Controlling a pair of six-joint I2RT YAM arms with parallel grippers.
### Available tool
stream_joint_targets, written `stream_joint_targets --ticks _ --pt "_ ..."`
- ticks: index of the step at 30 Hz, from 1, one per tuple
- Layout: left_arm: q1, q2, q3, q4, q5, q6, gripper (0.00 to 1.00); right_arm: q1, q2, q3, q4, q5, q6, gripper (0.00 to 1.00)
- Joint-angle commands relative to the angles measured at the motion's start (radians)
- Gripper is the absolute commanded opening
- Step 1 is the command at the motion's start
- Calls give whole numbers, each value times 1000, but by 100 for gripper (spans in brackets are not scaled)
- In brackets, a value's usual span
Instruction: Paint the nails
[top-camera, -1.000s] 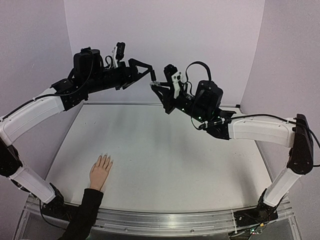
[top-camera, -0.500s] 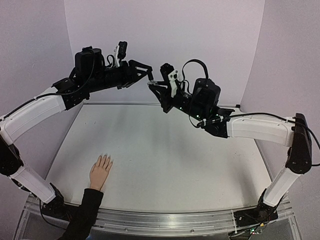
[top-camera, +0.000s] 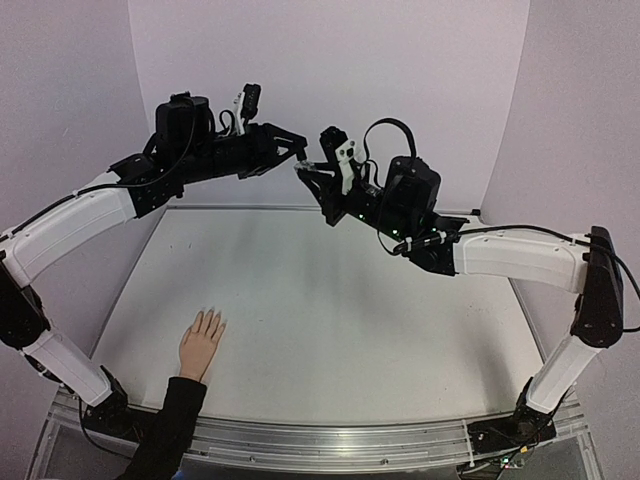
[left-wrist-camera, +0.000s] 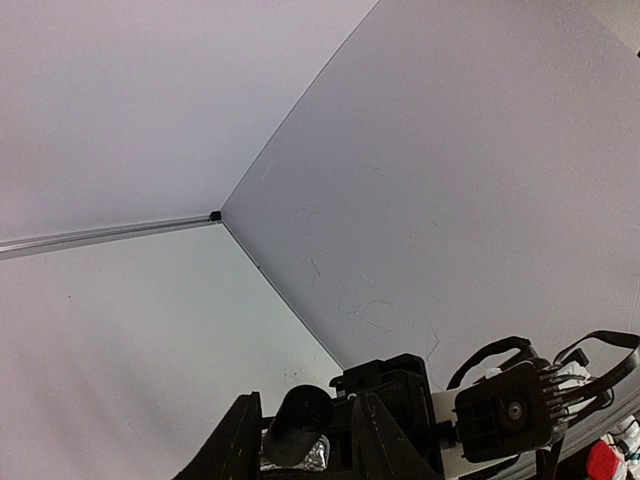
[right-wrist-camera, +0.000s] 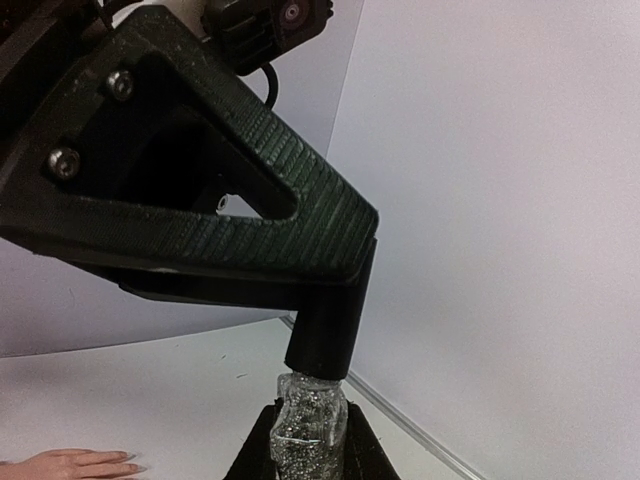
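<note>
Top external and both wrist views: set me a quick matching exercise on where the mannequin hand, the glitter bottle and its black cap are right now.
Things:
1. mannequin hand
2. glitter bottle
3. black cap

Places:
A. raised off the table, gripped between the right fingers
B. lying flat on the table, at its near-left corner
C. on top of the bottle, between the left fingers

Pairs: 1-B, 2-A, 3-C
</note>
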Motion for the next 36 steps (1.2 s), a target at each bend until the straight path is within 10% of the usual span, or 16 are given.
stream_joint_targets --ticks 1,13,24,30,36 --pt "-7 -8 40 15 16 19 31 7 9 57 15 10 6 0" --pt "-22 -40 -42 72 67 81 9 8 -22 136 -72 7 166 0" --pt "-30 -65 -122 96 350 223 0 -40 -62 239 -184 -357 293 0" --pt "-31 -37 -182 289 698 159 0 -62 -86 241 -28 -768 366 0" --pt "-30 22 -133 280 1000 233 0 -123 88 394 569 -1064 994 0"
